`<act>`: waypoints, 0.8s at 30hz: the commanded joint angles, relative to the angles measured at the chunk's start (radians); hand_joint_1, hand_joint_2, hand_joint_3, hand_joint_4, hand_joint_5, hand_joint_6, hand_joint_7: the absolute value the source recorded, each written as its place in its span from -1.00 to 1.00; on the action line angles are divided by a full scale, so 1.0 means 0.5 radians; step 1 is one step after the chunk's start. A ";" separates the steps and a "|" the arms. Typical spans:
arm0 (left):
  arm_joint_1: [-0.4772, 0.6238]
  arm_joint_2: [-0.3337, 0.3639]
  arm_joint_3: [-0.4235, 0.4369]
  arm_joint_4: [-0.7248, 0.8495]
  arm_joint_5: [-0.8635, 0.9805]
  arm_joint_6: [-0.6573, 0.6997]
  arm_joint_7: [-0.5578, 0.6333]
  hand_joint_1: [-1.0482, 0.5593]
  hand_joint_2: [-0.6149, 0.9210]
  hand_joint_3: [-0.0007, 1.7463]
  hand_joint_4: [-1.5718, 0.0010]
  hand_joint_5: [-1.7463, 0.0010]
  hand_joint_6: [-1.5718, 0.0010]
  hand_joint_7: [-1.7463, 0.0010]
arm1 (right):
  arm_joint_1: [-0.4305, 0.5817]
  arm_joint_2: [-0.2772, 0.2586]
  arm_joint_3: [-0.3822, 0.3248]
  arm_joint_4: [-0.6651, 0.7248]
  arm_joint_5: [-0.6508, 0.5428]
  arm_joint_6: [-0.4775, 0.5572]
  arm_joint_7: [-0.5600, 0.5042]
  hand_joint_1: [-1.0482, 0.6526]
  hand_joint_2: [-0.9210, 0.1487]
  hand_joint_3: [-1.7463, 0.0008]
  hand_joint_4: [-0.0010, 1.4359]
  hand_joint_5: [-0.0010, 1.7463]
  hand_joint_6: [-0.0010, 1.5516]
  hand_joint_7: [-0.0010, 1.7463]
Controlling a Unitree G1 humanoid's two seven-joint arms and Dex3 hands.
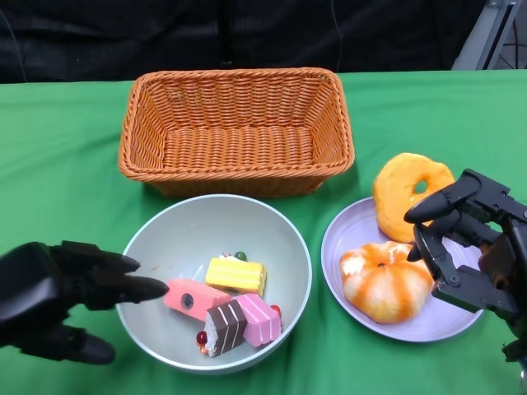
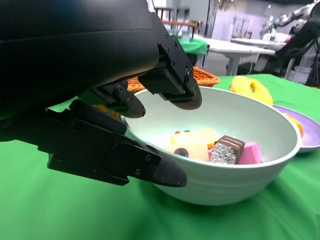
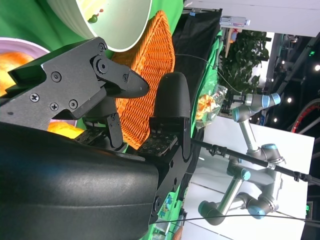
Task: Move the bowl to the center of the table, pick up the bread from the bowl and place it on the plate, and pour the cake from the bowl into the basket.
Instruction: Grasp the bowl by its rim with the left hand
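Observation:
The pale green bowl point(image 1: 165, 239) stands at the front middle of the green table, holding several cake pieces: a yellow one point(image 1: 235, 274), a pink one point(image 1: 193, 298) and a brown-and-pink pair point(image 1: 243, 322). My left hand point(image 1: 58, 296) is at the bowl's left rim. Its upper fingers point(image 2: 180, 95) reach over the rim and its thumb point(image 2: 150, 167) lies outside the wall, without a clear grip. On the lilac plate point(image 1: 333, 247) to the right lie a yellow ring bread point(image 1: 408, 191) and an orange-striped bread point(image 1: 385, 281). Over the plate's right edge my right hand point(image 1: 469, 243) hovers with fingers close together, holding nothing.
An orange wicker basket point(image 1: 239, 78) with nothing in it stands just behind the bowl, its front wall close to the bowl's far rim. Green cloth lies bare to the left of the basket and along the front edge. Beyond the table, the right wrist view shows other robot arms.

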 commanded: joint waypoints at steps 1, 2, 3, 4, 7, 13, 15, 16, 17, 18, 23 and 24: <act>-0.122 0.128 -0.377 -0.018 0.441 0.246 0.712 -0.16 0.94 -1.00 0.01 0.95 0.06 0.96 | 0.013 0.004 -0.040 -0.022 0.048 0.030 -0.015 0.14 -0.50 -0.01 -0.14 0.80 -0.20 0.48; -0.161 0.129 -0.477 0.019 0.512 0.304 0.839 -0.14 0.94 -1.00 -0.01 0.95 0.05 0.96 | 0.015 0.007 -0.040 -0.024 0.049 0.033 -0.018 0.14 -0.50 0.00 -0.14 0.80 -0.21 0.48; -0.195 0.134 -0.567 0.053 0.569 0.352 0.956 -0.10 0.94 -1.00 -0.06 0.94 0.00 0.95 | 0.016 0.009 -0.040 -0.026 0.049 0.036 -0.020 0.15 -0.51 0.01 -0.14 0.81 -0.20 0.48; -0.226 0.141 -0.654 0.085 0.615 0.395 1.067 -0.08 0.94 -1.00 -0.08 0.94 -0.02 0.95 | 0.016 0.011 -0.041 -0.027 0.049 0.038 -0.022 0.15 -0.51 0.01 -0.14 0.81 -0.20 0.48; -0.352 0.125 -0.947 0.225 0.738 0.538 1.355 -0.06 0.95 -0.99 -0.14 0.94 -0.07 0.95 | 0.017 0.013 -0.040 -0.021 0.047 0.029 -0.016 0.16 -0.53 0.03 -0.14 0.81 -0.20 0.47; -0.578 0.054 -1.419 0.482 0.791 0.728 1.610 -0.08 0.99 -0.99 -0.18 0.96 -0.09 0.98 | 0.017 0.019 -0.042 -0.016 0.042 0.028 -0.016 0.16 -0.56 0.07 -0.14 0.81 -0.21 0.48; -0.631 0.028 -1.518 0.543 0.768 0.745 1.612 -0.08 1.00 -0.99 -0.19 0.97 -0.10 0.98 | 0.017 0.020 -0.043 -0.017 0.032 0.033 -0.024 0.15 -0.56 0.08 -0.15 0.80 -0.21 0.47; -0.654 0.014 -1.553 0.573 0.749 0.750 1.592 -0.08 1.00 -0.99 -0.19 0.97 -0.11 0.98 | 0.017 0.021 -0.043 -0.017 0.028 0.035 -0.026 0.14 -0.57 0.09 -0.15 0.80 -0.20 0.47; -0.672 0.004 -1.583 0.599 0.728 0.757 1.569 -0.08 0.98 -1.00 -0.21 0.96 -0.13 0.97 | 0.017 0.021 -0.043 -0.018 0.027 0.039 -0.027 0.14 -0.57 0.10 -0.14 0.80 -0.20 0.47; -0.687 -0.002 -1.612 0.619 0.707 0.762 1.556 -0.08 0.98 -0.99 -0.21 0.96 -0.13 0.97 | 0.017 0.021 -0.044 -0.019 0.026 0.041 -0.028 0.14 -0.58 0.10 -0.15 0.80 -0.20 0.46; -0.726 -0.036 -1.700 0.692 0.581 0.758 1.495 -0.07 0.98 -0.99 -0.25 0.96 -0.17 0.97 | 0.013 0.020 -0.050 -0.012 0.028 0.050 -0.032 0.14 -0.60 0.12 -0.14 0.81 -0.19 0.47; -0.727 -0.042 -1.713 0.696 0.563 0.764 1.503 -0.07 0.99 -0.99 -0.25 0.96 -0.17 0.97 | 0.011 0.020 -0.052 -0.009 0.028 0.053 -0.034 0.14 -0.60 0.12 -0.14 0.80 -0.19 0.47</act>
